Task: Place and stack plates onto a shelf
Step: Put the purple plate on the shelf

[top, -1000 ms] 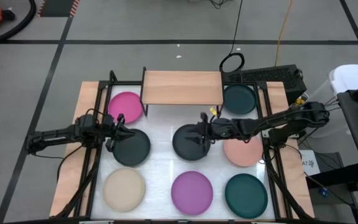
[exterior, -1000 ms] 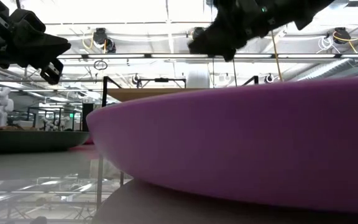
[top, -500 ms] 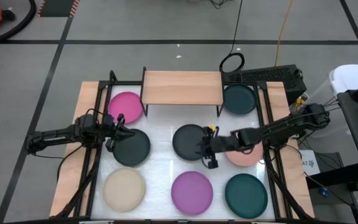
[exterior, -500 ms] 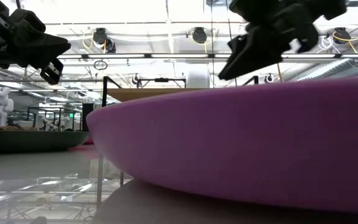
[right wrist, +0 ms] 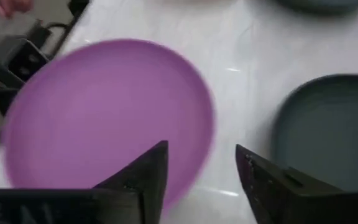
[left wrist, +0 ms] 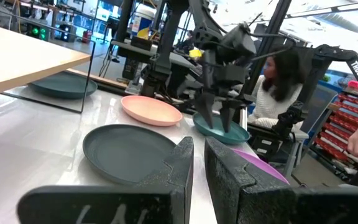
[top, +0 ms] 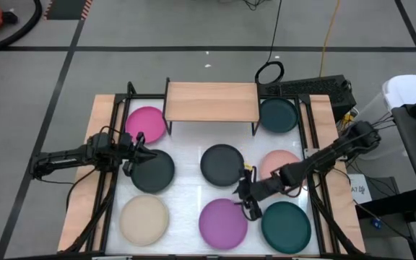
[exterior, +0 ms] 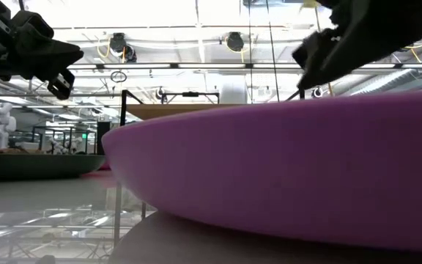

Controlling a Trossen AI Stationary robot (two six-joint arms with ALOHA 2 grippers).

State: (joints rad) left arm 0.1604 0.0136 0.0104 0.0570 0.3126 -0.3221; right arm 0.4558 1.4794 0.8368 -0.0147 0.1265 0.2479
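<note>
Several round plates lie flat on the white table. They are hot pink (top: 146, 123), two charcoal (top: 152, 170) (top: 222, 165), salmon (top: 280, 167), beige (top: 144, 219), purple (top: 222, 222) and two teal (top: 277, 115) (top: 286, 226). The wooden-topped shelf (top: 211, 101) stands on its black legs at the far edge, with nothing on it. My right gripper (right wrist: 201, 149) hangs open above the purple plate's (right wrist: 104, 118) right rim, beside the near teal plate (right wrist: 328, 130). My left gripper (top: 137, 153) waits shut and level above the left charcoal plate's far edge.
Black frame rails (top: 310, 144) run along both sides of the table. A person (left wrist: 278, 93) sits beyond the right side. Bare white table (top: 186, 191) shows between the plates.
My right gripper has swung from above the centre charcoal plate toward the table's near edge. It has sunk and tipped further down, and now hangs between the purple and the near teal plate. No plate has moved.
</note>
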